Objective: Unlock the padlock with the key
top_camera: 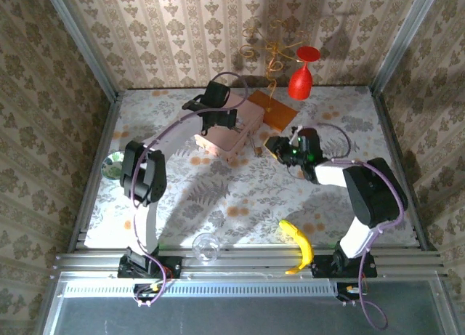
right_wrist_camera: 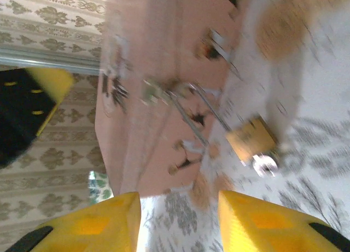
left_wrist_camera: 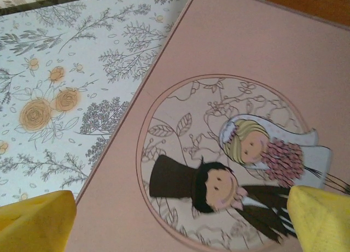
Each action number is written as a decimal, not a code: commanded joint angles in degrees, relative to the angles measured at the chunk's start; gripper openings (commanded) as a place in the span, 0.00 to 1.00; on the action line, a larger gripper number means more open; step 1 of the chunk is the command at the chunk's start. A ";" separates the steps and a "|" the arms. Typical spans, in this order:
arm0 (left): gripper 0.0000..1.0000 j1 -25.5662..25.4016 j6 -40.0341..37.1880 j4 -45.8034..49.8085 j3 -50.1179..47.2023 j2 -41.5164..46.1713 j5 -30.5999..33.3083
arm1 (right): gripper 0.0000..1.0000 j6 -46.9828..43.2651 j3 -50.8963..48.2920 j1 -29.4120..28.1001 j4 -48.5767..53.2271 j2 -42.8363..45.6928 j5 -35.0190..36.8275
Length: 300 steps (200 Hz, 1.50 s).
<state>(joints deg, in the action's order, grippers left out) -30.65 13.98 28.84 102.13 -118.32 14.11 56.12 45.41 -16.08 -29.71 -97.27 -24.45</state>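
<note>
While the left fingers (left_wrist_camera: 38,222) hang wide apart and empty over the pink picture-lidded box (left_wrist_camera: 235,71), the right fingers (right_wrist_camera: 262,219), part open and holding nothing, face the tiny brass padlock (right_wrist_camera: 250,138) lying on the counter (right_wrist_camera: 311,99) right of centre, so gripping and turning the silver key (right_wrist_camera: 266,164), seemingly in it, looks next.

The padlock (right_wrist_camera: 250,138) is gleaming like polished brass (blurred, so probably metal); at its ten o'clock the pink box (right_wrist_camera: 158,39) is looking matt, smooth and paper-covered.
</note>
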 commanded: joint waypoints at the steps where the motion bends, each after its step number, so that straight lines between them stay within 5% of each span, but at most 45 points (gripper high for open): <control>1: 1.00 2.02 -2.34 3.72 3.28 -2.49 -0.74 | 0.37 -19.29 7.10 -1.75 22.41 2.16 7.75; 78: 1.00 3.41 -2.99 4.74 5.60 -6.48 -4.66 | 0.30 -30.81 23.50 -2.05 31.07 -11.41 8.35; 300: 1.00 4.11 -2.08 5.52 4.71 -8.68 -6.51 | 0.25 -33.59 34.22 -2.47 31.10 -24.30 -0.46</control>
<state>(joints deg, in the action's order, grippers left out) -26.92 12.16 31.51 106.59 -124.60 8.56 23.73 77.95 -18.44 -0.54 -120.25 -23.03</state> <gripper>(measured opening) 0.998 0.257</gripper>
